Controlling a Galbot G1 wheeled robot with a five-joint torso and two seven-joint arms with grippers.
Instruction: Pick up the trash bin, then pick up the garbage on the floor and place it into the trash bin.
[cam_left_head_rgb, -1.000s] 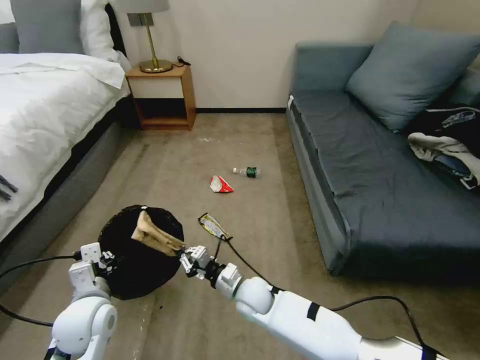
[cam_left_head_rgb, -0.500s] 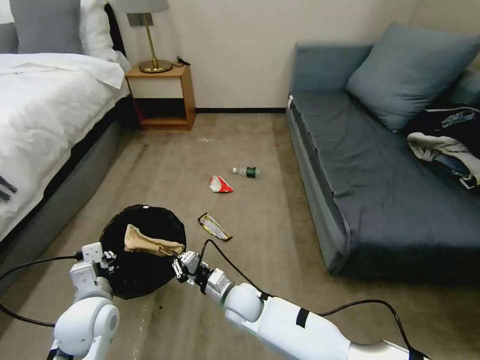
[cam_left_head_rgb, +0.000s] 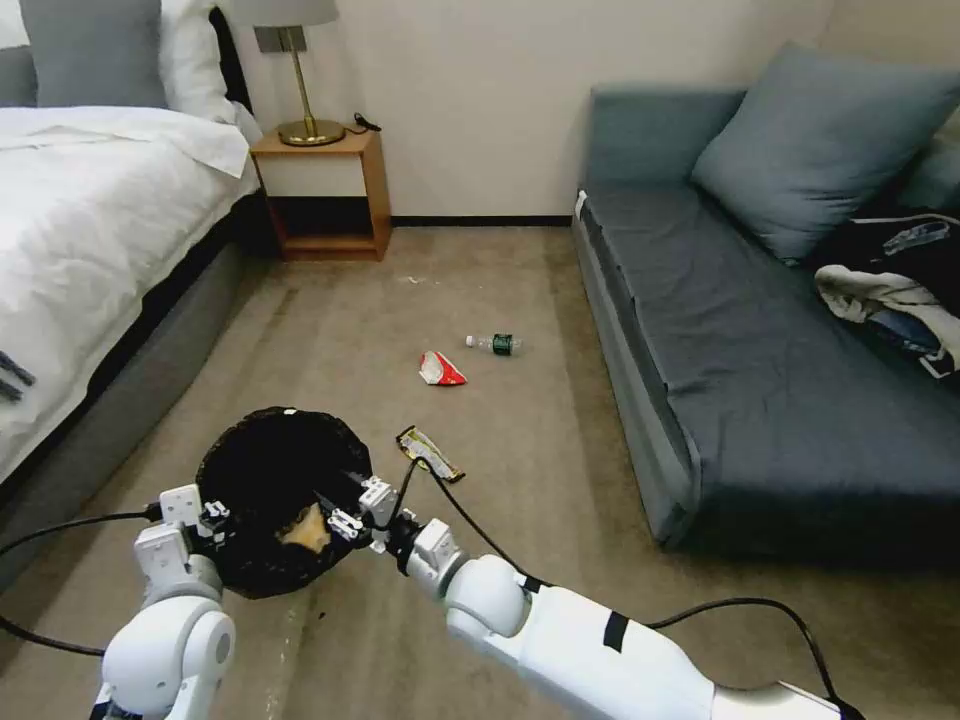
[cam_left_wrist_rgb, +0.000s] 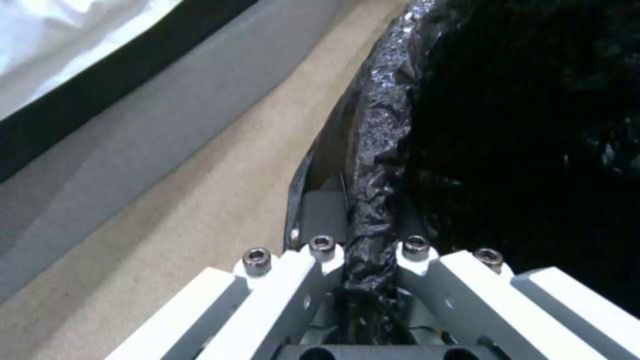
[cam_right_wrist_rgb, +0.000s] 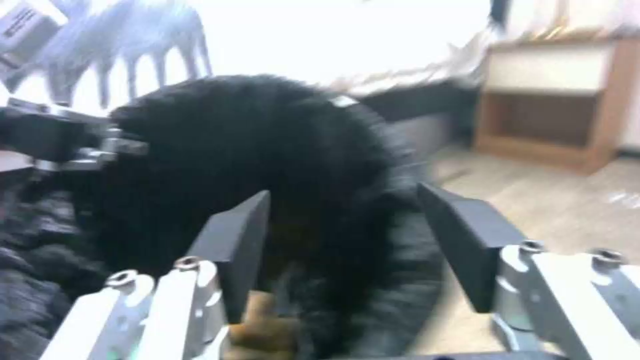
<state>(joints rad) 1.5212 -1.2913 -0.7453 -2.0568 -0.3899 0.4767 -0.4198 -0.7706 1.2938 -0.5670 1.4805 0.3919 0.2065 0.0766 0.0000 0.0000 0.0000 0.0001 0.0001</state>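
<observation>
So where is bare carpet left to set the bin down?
Open carpet lies between the bed and the red-white packet, and before the nightstand. It is crowded mid-floor: yellow-black wrapper, packet, bottle, beside the sofa.

Beige carpet (cam_left_head_rgb: 500, 280) runs between bed (cam_left_head_rgb: 90, 220), nightstand (cam_left_head_rgb: 325, 190) and grey sofa (cam_left_head_rgb: 760, 360).

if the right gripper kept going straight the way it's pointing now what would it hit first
Most likely the trash bin: the right gripper, jaws open, points across the rim into the black-lined mouth, towards the brown paper bag inside. Depth is unclear, so bag or liner could come first.
</observation>
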